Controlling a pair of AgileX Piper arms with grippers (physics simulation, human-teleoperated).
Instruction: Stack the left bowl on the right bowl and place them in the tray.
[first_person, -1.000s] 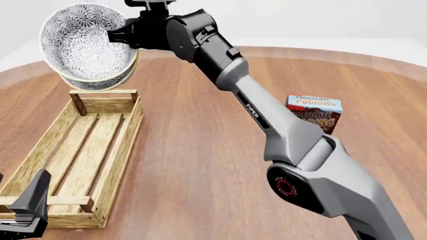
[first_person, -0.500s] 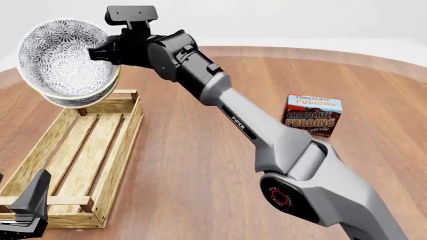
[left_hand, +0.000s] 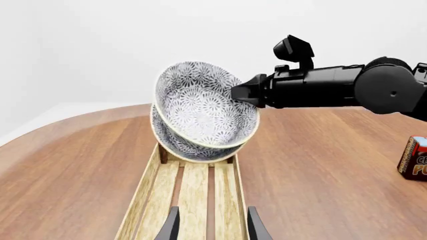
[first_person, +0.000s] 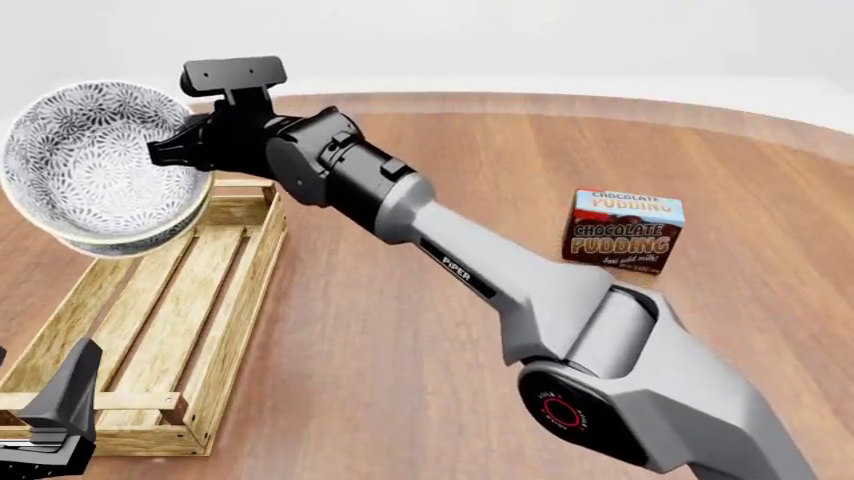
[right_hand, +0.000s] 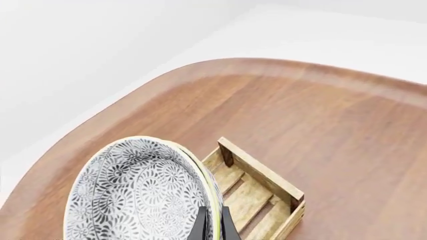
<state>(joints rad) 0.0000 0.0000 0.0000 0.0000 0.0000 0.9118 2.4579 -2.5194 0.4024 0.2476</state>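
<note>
Round wood-grain surface (first_person: 441, 300), plain white room behind.
Right end effector (first_person: 160, 152) pinching stacked bowls (first_person: 94, 170) above tray (first_person: 160, 320); left end effector (left_hand: 210, 227) spread; pudding box (first_person: 625, 232) well apart.

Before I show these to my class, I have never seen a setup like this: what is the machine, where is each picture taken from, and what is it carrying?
These are simulator renders of two robot arms at a round wooden table. The wide picture comes from a fixed camera behind the arms. The other two come from small cameras mounted just behind each gripper.

The long grey arm is the right one. Its right gripper pinches the rim of two patterned bowls, one nested inside the other, and holds them tilted in the air above the far end of the tray, a long crate of pale wooden slats. The left gripper waits open near the tray's close end, holding nothing.

Off to the right stands a chocolate pudding box, away from the tray and bowls.
</note>
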